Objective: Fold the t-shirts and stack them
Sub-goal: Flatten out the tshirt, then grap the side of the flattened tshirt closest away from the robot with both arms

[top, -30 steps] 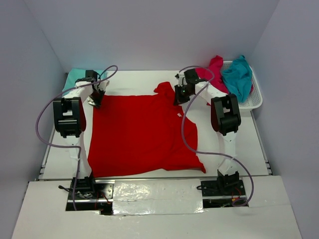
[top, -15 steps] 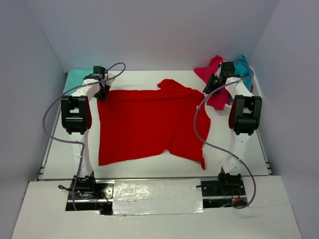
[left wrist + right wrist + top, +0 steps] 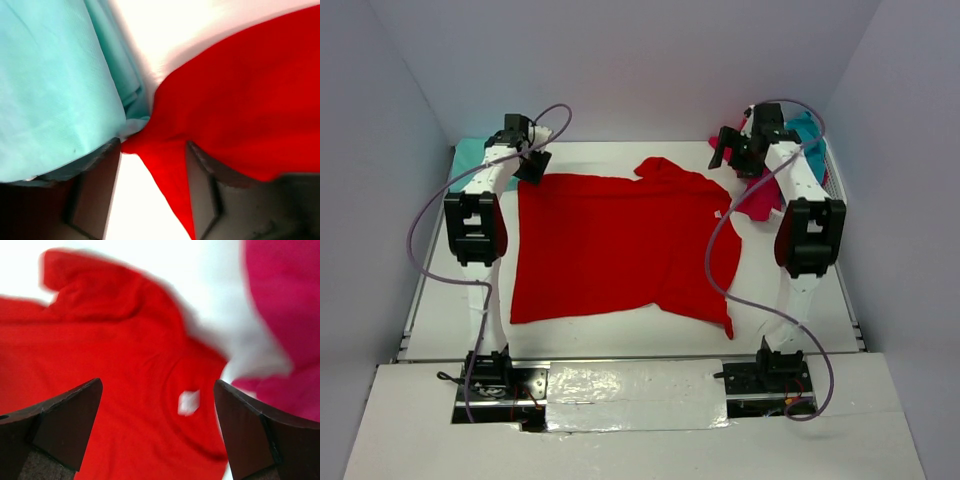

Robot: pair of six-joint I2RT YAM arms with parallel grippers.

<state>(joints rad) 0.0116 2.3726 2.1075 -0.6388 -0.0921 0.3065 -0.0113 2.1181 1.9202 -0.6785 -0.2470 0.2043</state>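
A bright red t-shirt point(image 3: 620, 240) lies spread nearly flat on the white table, with one sleeve bunched at the far edge point(image 3: 660, 170). My left gripper point(image 3: 532, 165) hangs over its far left corner, jaws parted. That red corner point(image 3: 165, 150) lies loose between the fingers point(image 3: 95, 190), beside a folded teal t-shirt point(image 3: 55, 85). My right gripper point(image 3: 732, 152) is raised over the far right part of the red shirt and stands wide open and empty point(image 3: 157, 425). Below it are the collar and its white tag point(image 3: 189, 402). A magenta t-shirt point(image 3: 285, 315) lies to the right.
A white mesh basket point(image 3: 835, 195) at the far right holds a teal shirt point(image 3: 805, 150), and the magenta shirt point(image 3: 760, 195) spills from it onto the table. The folded teal shirt point(image 3: 470, 155) sits in the far left corner. Grey walls enclose the table.
Both grippers drew the red shirt's far edge out sideways, then opened and let it go. The shirt now lies flatter, and the right gripper has lifted off it.
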